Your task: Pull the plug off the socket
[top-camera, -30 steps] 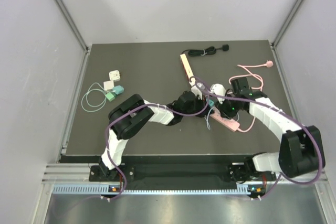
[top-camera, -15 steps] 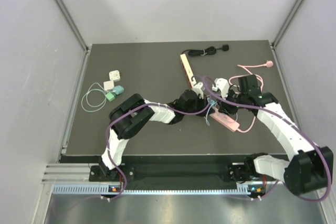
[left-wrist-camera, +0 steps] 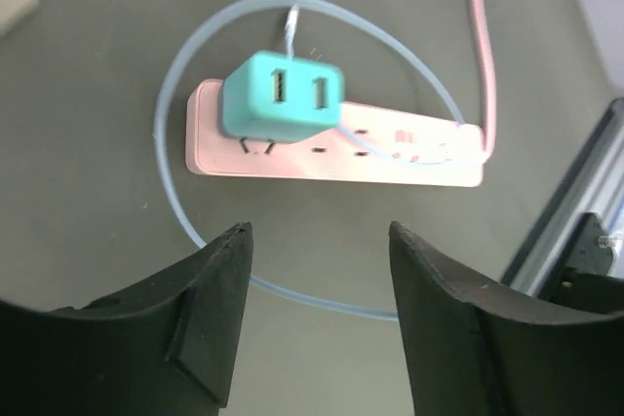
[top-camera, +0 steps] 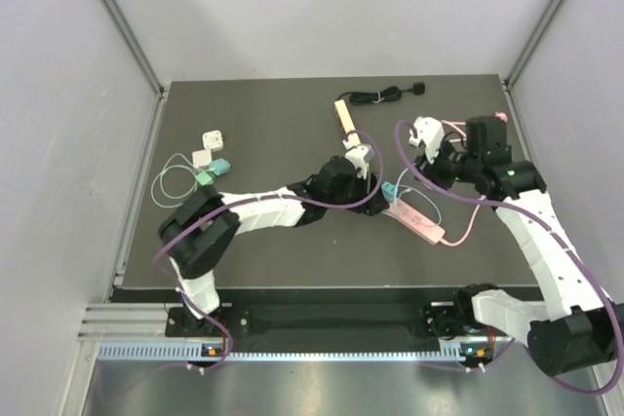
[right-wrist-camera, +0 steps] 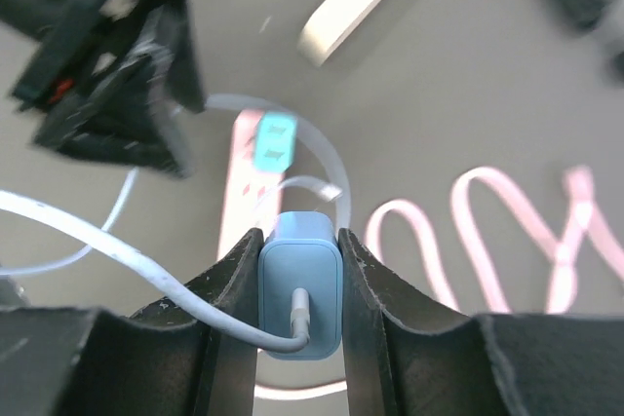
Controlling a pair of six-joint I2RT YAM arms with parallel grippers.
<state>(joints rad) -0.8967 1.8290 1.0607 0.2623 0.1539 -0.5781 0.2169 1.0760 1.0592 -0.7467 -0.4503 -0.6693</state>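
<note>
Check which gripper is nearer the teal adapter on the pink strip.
Left. The left gripper hovers open just short of the teal adapter on the pink strip. The right gripper is farther off, shut on a blue charger.

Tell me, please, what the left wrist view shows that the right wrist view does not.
Only the left wrist view: the two USB ports on the teal adapter, and the left tool open and empty. Only the right wrist view: the right tool shut on a blue charger, and a cream power strip. Both: the teal adapter on the pink power strip, and the pink cord.
</note>
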